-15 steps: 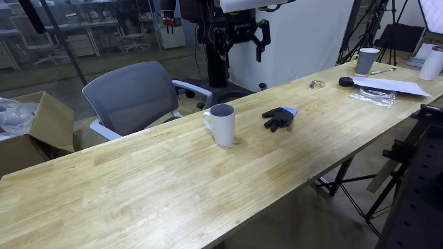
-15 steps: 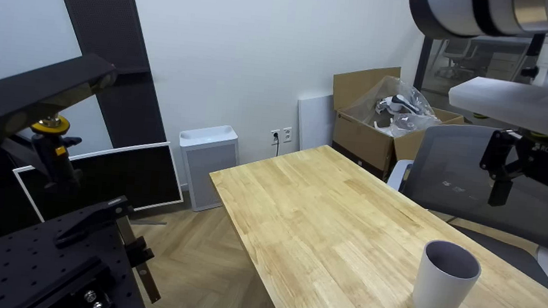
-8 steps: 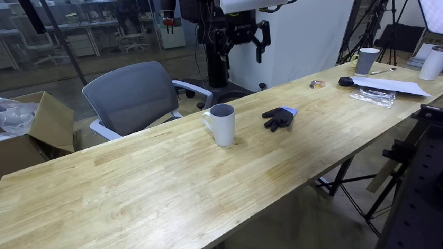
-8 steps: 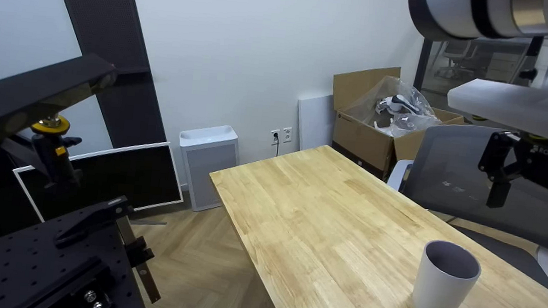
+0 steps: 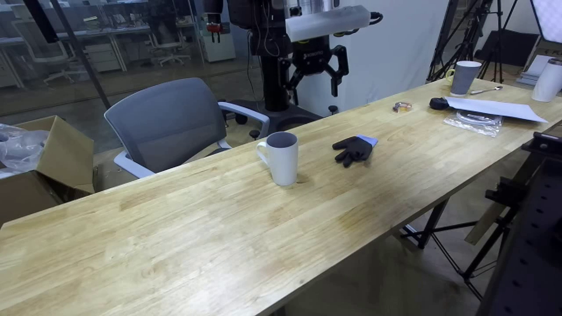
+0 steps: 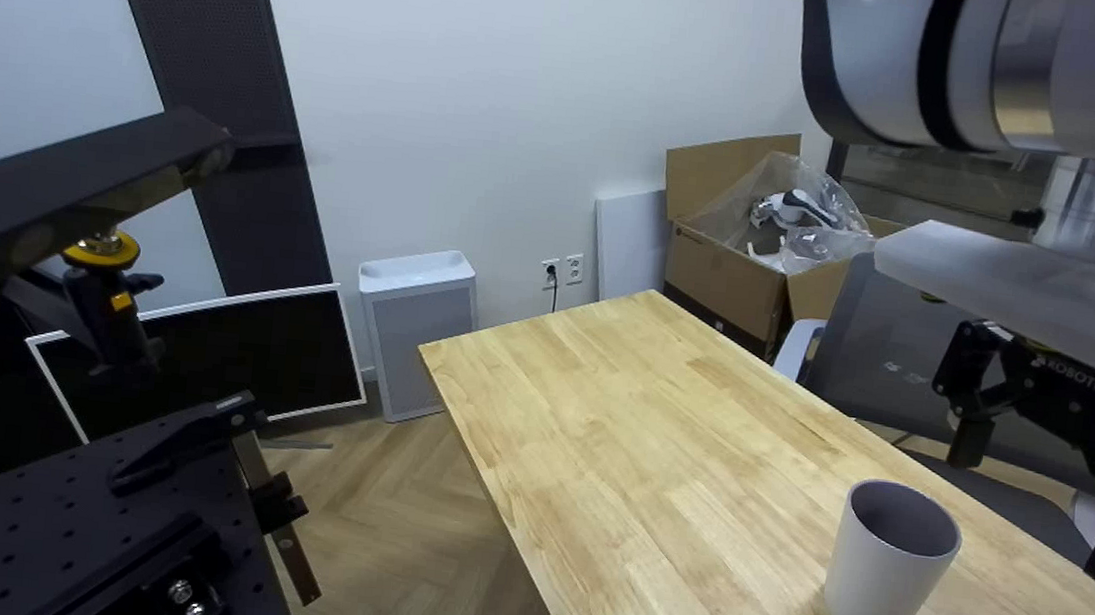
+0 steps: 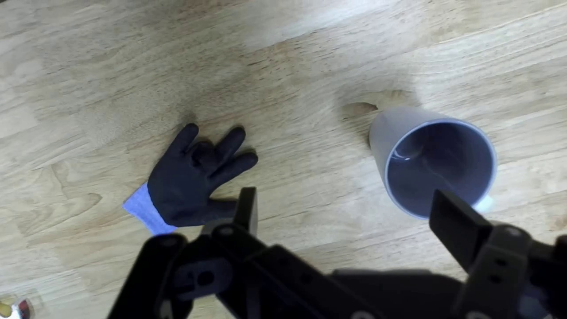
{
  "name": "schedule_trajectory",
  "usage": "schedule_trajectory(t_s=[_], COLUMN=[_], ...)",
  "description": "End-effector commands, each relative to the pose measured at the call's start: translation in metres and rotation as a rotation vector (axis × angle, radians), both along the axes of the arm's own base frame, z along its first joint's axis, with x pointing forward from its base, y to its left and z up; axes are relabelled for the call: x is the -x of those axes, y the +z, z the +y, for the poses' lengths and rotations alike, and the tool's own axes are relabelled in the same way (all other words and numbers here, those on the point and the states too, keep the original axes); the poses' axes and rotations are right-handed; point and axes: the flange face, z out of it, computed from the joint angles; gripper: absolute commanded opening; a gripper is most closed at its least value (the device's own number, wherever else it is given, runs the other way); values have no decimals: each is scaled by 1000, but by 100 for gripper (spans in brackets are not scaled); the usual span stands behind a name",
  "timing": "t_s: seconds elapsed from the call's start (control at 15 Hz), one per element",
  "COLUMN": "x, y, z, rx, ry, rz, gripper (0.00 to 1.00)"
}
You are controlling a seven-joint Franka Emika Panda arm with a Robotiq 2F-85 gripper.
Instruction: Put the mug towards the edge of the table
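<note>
box (image 5: 66,156): cardboard, flaps up, clear plastic (image 5: 22,150) inside.
chair (image 5: 171,127): grey mesh back, beside the table (image 5: 197,245), which is light planked wood.
mug (image 5: 283,162): white, dark inside, stands upright on the table, nearer the chair-side edge than the opposite one, handle toward that side.
gripper (image 5: 314,92): black, hangs above table height, fingers spread wide, apart from the mug in both exterior views.
glove (image 5: 353,150): black, blue cuff, lies with fingers toward the mug.
reddish item (image 5: 401,106): too small to tell.
black object (image 5: 438,103): small, kind unclear.
cup (image 5: 465,80): grey, yellow handle, upright.
bag (image 5: 474,128): clear, pale cable (image 5: 478,117) within.
spoon (image 5: 485,91): just beside the cup.
paper (image 5: 496,108): white sheet, left end at the black object.
tumbler (image 5: 549,81): white, farthest right.
</note>
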Motion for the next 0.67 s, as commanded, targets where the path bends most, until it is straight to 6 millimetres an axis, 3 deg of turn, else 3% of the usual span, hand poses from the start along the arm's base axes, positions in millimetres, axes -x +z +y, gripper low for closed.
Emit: schedule_trajectory(t_s=[0.0, 0.6], x=[-4, -14], y=[-14, -51], z=[-4, -1], rx=[-3, -30], ry=[0, 1], rz=[-22, -66], gripper=[100, 100])
